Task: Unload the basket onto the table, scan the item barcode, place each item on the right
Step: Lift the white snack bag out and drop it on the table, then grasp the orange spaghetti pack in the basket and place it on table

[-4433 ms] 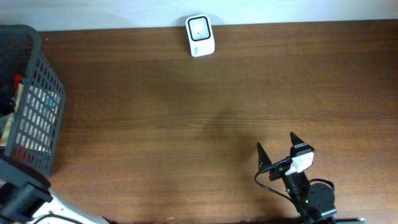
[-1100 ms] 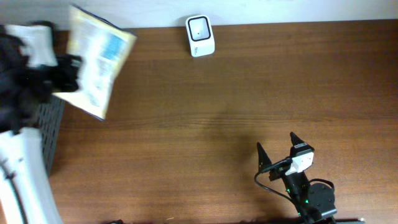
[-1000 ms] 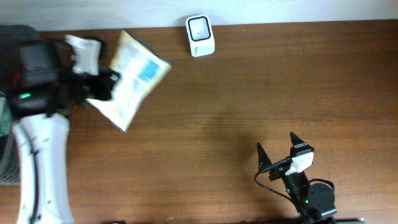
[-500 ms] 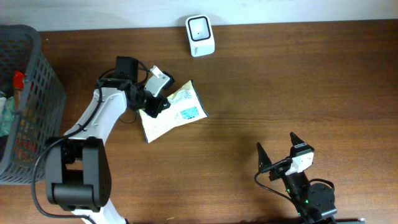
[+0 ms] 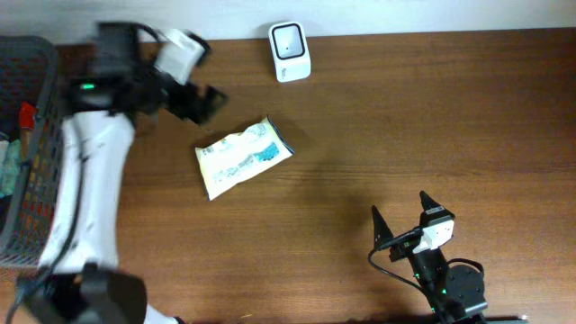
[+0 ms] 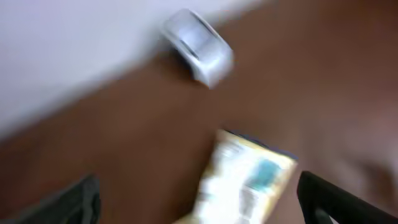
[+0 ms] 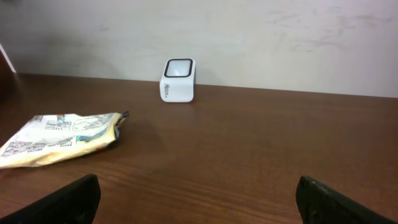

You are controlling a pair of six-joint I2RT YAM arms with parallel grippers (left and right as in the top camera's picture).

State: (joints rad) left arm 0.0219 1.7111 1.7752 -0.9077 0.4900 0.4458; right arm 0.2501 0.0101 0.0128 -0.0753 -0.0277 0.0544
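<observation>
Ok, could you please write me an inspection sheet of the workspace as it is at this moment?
Surface: brown wooden table, no damage seen.
Job's things: white box-shaped barcode scanner at the far edge; yellow-white plastic snack packet lying flat, apart from both grippers.
Also for the job: dark mesh basket at the left edge, items inside.
Grippers: left gripper open, moving away from the packet; right gripper open, empty.
Cables: black cable looped beside the right arm.
Surroundings: white wall behind the table.
</observation>
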